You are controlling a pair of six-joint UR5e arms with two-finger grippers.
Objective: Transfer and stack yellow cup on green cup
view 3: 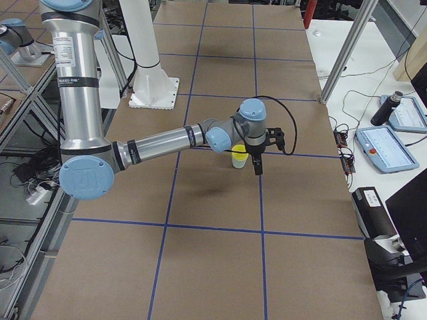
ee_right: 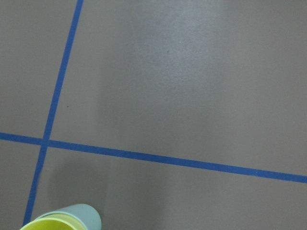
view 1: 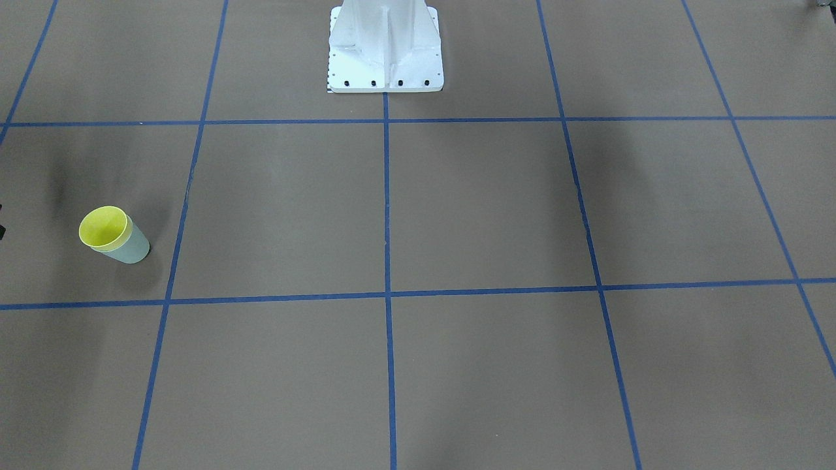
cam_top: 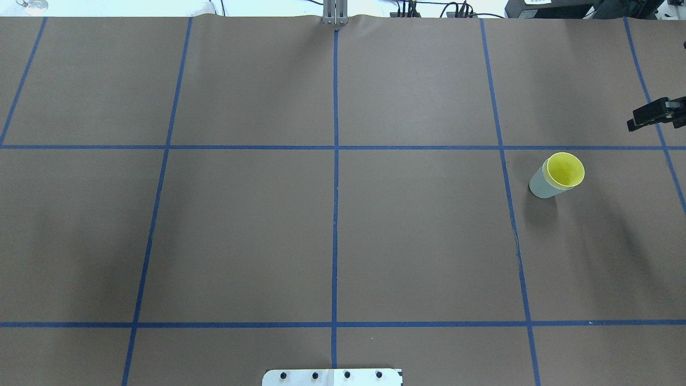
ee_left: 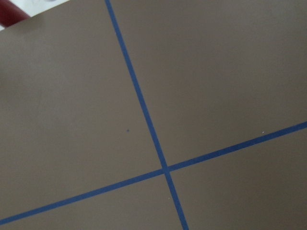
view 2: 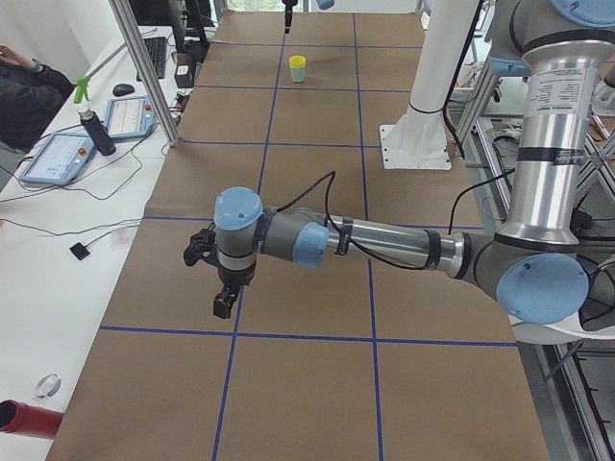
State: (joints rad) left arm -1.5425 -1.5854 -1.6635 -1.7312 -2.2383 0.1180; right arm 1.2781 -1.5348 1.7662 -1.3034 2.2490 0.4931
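The yellow cup [cam_top: 565, 169] sits nested inside the green cup [cam_top: 540, 185], upright on the brown table at my right. Both also show in the front view, the yellow cup [view 1: 102, 227] inside the green cup [view 1: 134, 247]. In the right wrist view the yellow rim [ee_right: 45, 225] and the green cup [ee_right: 84, 215] peek in at the bottom edge. My right gripper [cam_top: 636, 123] is off the cups, beyond them near the table's right edge. It holds nothing and its fingers look apart. My left gripper [view 2: 223, 305] hangs empty over the table's left part. I cannot tell whether it is open or shut.
Blue tape lines [cam_top: 335, 161] divide the table into squares. The robot's white base [view 1: 385, 49] stands at the middle of the near edge. A side bench with tablets [view 2: 58, 158] and a bottle runs along the far side.
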